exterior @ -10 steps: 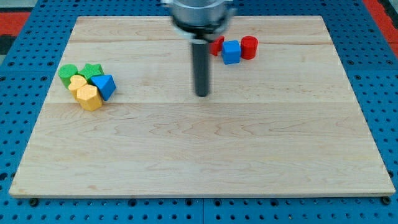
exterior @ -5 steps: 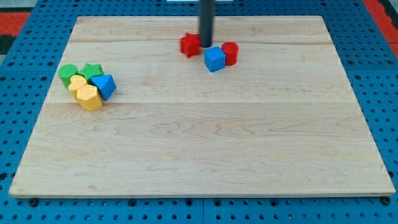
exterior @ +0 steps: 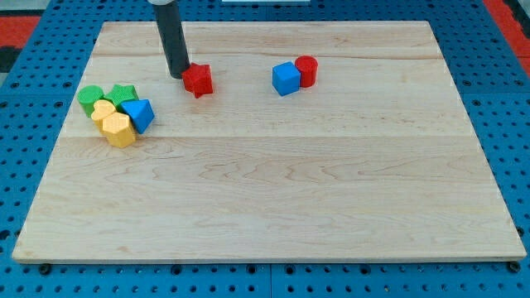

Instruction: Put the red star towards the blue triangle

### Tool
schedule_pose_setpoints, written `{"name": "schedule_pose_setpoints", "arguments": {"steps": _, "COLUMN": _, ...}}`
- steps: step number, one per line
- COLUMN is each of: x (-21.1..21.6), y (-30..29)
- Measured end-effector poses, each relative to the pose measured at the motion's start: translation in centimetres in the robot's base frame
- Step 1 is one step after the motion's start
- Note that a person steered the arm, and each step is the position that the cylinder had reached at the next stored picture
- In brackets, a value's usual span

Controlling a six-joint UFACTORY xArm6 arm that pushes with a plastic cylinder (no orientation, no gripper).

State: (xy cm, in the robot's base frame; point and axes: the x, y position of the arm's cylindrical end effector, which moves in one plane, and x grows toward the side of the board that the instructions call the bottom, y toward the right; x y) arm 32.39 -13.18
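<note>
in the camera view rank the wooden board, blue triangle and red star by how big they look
1. wooden board, by far the largest
2. blue triangle and red star look about alike; too close to rank.

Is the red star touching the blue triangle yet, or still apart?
Apart. The red star sits beside my tip, with bare board between it and the blue triangle.
</note>
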Motion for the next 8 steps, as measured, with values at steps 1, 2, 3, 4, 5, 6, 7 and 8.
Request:
{"name": "schedule_pose_setpoints", "arguments": {"steps": 1, "x": -1.3, "y": 3.4}}
{"name": "schedule_pose_setpoints", "arguments": {"steps": 2, "x": -1.7, "y": 4.3}}
{"name": "schedule_pose_setpoints", "arguments": {"steps": 3, "x": -1.2, "y": 6.3}}
{"name": "schedule_pose_setpoints", "arguments": {"steps": 4, "x": 0.4, "y": 7.6}}
{"name": "schedule_pose_setpoints", "arguments": {"steps": 5, "x": 3.0, "y": 9.8}}
{"name": "schedule_pose_setpoints", "arguments": {"steps": 6, "x": 5.1, "y": 12.9}}
{"name": "schedule_pose_setpoints", "arguments": {"steps": 7, "x": 6.4, "y": 12.6}}
{"name": "schedule_pose_setpoints", "arguments": {"steps": 8, "x": 6.4, "y": 7.0}}
